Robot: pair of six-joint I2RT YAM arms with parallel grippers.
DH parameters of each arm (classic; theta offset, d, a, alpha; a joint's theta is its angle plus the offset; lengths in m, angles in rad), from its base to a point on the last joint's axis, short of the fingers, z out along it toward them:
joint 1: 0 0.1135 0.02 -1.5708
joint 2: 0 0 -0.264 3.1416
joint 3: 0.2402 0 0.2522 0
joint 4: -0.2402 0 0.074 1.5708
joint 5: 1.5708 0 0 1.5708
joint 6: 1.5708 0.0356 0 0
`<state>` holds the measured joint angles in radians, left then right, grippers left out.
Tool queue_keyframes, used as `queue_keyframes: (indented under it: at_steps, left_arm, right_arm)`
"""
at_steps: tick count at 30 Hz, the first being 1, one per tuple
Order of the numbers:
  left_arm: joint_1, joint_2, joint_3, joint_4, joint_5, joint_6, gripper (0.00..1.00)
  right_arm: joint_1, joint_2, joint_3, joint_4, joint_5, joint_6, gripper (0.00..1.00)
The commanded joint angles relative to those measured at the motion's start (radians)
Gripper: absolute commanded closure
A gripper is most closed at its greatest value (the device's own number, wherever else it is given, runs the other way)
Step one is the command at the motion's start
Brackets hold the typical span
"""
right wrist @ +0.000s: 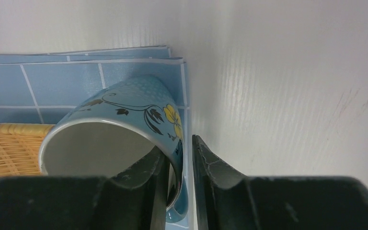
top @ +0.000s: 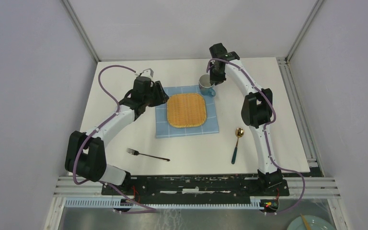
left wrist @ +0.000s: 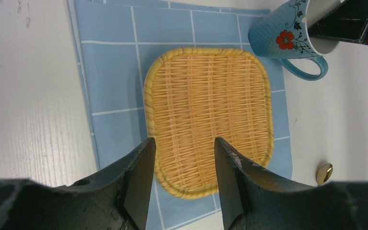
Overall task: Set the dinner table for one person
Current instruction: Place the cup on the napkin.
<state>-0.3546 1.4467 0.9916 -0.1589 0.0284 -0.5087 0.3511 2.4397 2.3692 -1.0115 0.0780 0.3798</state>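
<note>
White matte counter (top: 191,148) under everything. Toward its near left: a dark fork (top: 147,155), lying flat, well apart from the rest. Above the left edge of the blue checked cloth (top: 162,129): left gripper (left wrist: 182,143), jaws moderately wide, holding nothing. Centred on the cloth, mid-counter: a woven wicker tray (top: 187,109), empty. At the cloth's far right corner, toward the counter's far edge: a blue floral mug (right wrist: 124,110), upright, nothing visible inside but one finger of the right gripper (right wrist: 181,153). Other finger outside, jaws narrow, mug wall between; impossible to tell whether the pads actually press it. Toward the counter's near right: a gold-bowled spoon (top: 237,143) with a teal handle, lying flat.

Likely step: setting the mug down and letting go. To do it well: confirm a flat-seated base, part the jaws enough to clear both sides of the wall, then lift straight up. Avoid dragging sideways, catching the rim or handle, and tipping the mug toward the tray.
</note>
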Motion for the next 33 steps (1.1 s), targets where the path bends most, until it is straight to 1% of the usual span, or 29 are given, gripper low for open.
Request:
queue_keyframes:
  at_steps: [1, 6, 12, 15, 16, 17, 18, 33]
  left_arm:
    - [0.005, -0.003, 0.032, 0.044, 0.010, 0.035, 0.44]
    - [0.005, -0.006, 0.030, 0.044, 0.008, 0.035, 0.44]
    - [0.004, -0.006, 0.025, 0.047, 0.008, 0.033, 0.44]
    - [0.005, -0.007, 0.025, 0.048, 0.008, 0.035, 0.43]
    - [0.005, -0.008, 0.024, 0.048, 0.007, 0.035, 0.43]
    - [0.005, -0.006, 0.024, 0.048, 0.007, 0.034, 0.43]
    - [0.005, -0.006, 0.024, 0.048, 0.007, 0.033, 0.43]
    - [0.005, -0.006, 0.021, 0.053, 0.011, 0.032, 0.43]
  right_arm:
    - [-0.001, -0.046, -0.008, 0.034, -0.008, 0.002, 0.69]
    - [-0.002, -0.059, -0.024, 0.048, -0.009, 0.006, 0.67]
    - [-0.001, -0.100, -0.080, 0.101, -0.018, 0.011, 0.60]
    - [-0.002, -0.110, -0.087, 0.112, -0.021, 0.014, 0.59]
    - [-0.002, -0.113, -0.088, 0.116, -0.025, 0.015, 0.58]
    - [-0.003, -0.116, -0.089, 0.120, -0.031, 0.017, 0.54]
    - [-0.004, -0.118, -0.090, 0.125, -0.034, 0.018, 0.52]
    - [-0.004, -0.162, -0.120, 0.167, -0.043, 0.030, 0.49]
